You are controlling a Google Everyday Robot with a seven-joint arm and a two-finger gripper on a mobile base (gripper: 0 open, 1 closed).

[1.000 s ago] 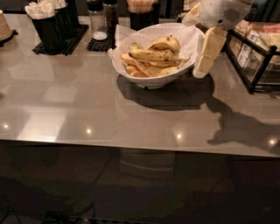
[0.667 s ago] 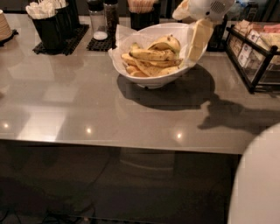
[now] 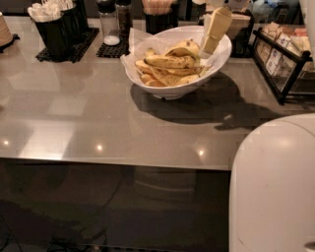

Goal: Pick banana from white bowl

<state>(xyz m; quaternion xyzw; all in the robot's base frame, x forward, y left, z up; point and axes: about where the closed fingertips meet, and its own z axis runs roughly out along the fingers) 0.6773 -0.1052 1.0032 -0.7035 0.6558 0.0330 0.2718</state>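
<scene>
The white bowl point(image 3: 211, 69) sits on the grey counter, lined with crinkled white paper and holding several bananas point(image 3: 170, 61). My gripper point(image 3: 212, 37) hangs from the top of the view over the bowl's right side, its cream-coloured fingers point(image 3: 216, 29) pointing down beside the bananas. A white part of my arm point(image 3: 273, 187) fills the lower right corner.
Black cups with utensils point(image 3: 54, 27) stand at the back left on a black mat. Shakers point(image 3: 110, 22) and another black cup point(image 3: 157, 15) stand behind the bowl. A black wire rack with packets point(image 3: 285, 64) stands at the right. The counter's front edge point(image 3: 113, 162) crosses the middle.
The gripper has moved from outside the bowl's right rim up and leftward over the bowl. The white arm part has risen further into the lower right.
</scene>
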